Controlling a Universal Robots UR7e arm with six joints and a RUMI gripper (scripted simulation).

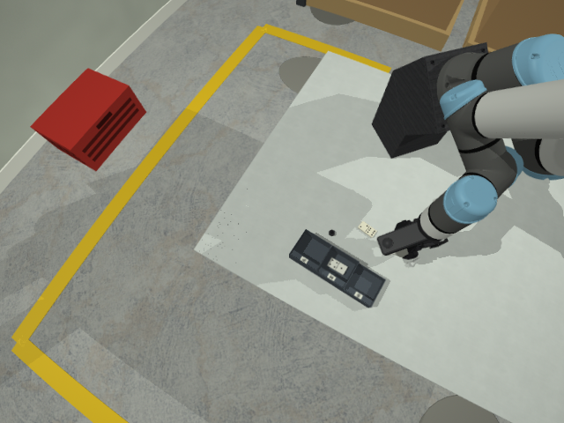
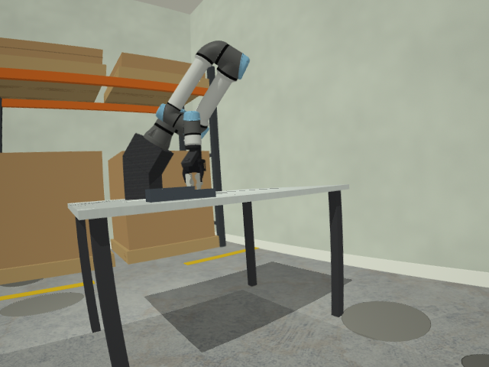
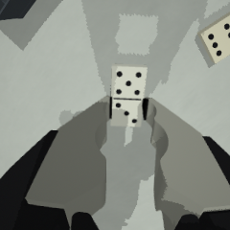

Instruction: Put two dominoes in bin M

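Observation:
A cream domino (image 3: pixel 128 82) with black pips lies between the fingertips in the wrist view. My gripper (image 1: pixel 410 261) (image 2: pixel 193 184) (image 3: pixel 126 99) points down at the table and is shut on this domino, with a finger against each long side. A second domino (image 1: pixel 367 228) (image 3: pixel 219 42) lies flat on the table, beside the gripper. A dark row of three joined bins (image 1: pixel 317 268) (image 2: pixel 173 194) (image 3: pixel 14 9) stands upright. A third domino (image 1: pixel 337 265) lies in the middle bin. The bin labels are too small to read.
A small round black object (image 1: pixel 331 233) stands on the table (image 1: pixel 255 218) (image 2: pixel 284 191) behind the bins, near their left half. The arm's black pedestal (image 1: pixel 405 109) (image 2: pixel 137 170) stands at the back. The table's front edge runs past the bins.

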